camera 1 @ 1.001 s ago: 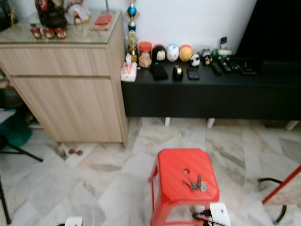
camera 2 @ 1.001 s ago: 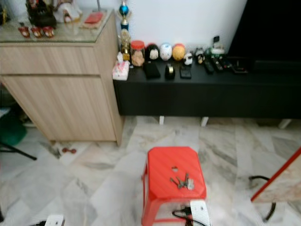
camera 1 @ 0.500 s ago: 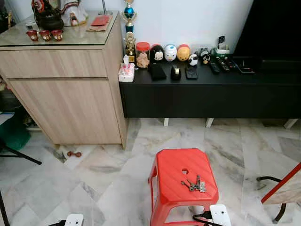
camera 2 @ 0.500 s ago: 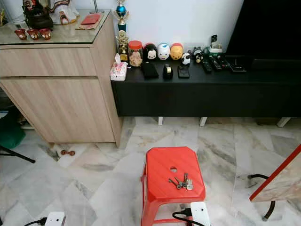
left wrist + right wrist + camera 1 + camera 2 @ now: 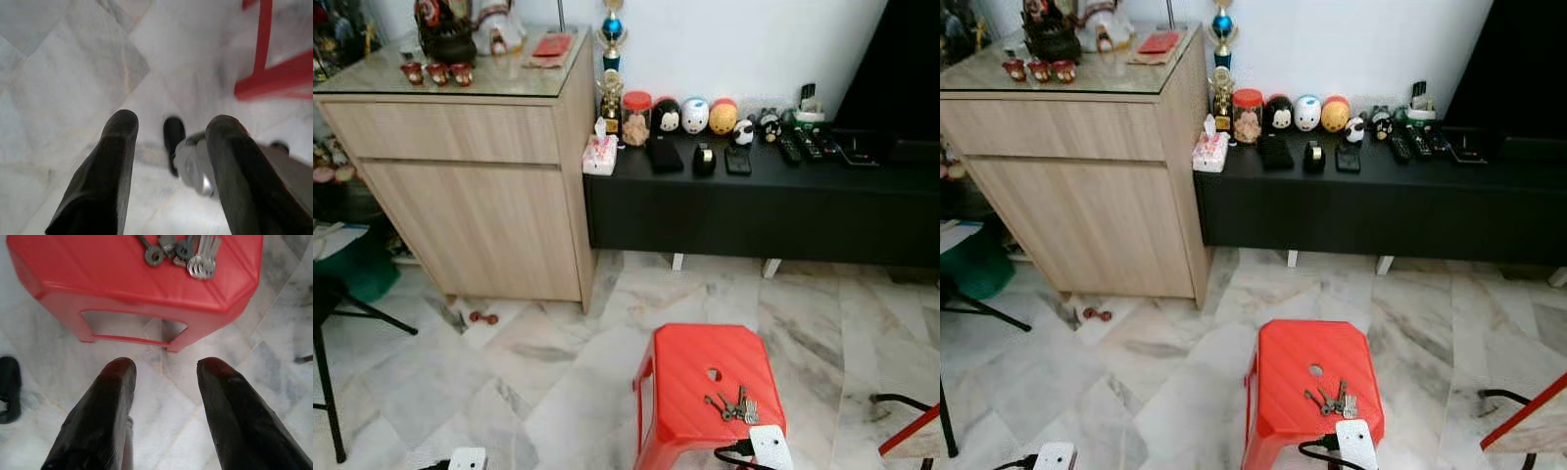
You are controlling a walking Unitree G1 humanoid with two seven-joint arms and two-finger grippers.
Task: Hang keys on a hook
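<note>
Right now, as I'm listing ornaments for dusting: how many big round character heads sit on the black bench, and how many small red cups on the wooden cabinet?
Big round character heads: 3
Small red cups: 3
Total: 6

No text, label, brand, number or sign can be read here. The small packet with a pink pattern (image 5: 600, 157) on the low black cabinet (image 5: 754, 211) and the flat red booklet (image 5: 552, 45) on the glass-topped wooden sideboard (image 5: 460, 176) carry markings too blurred and small to make out.
</note>
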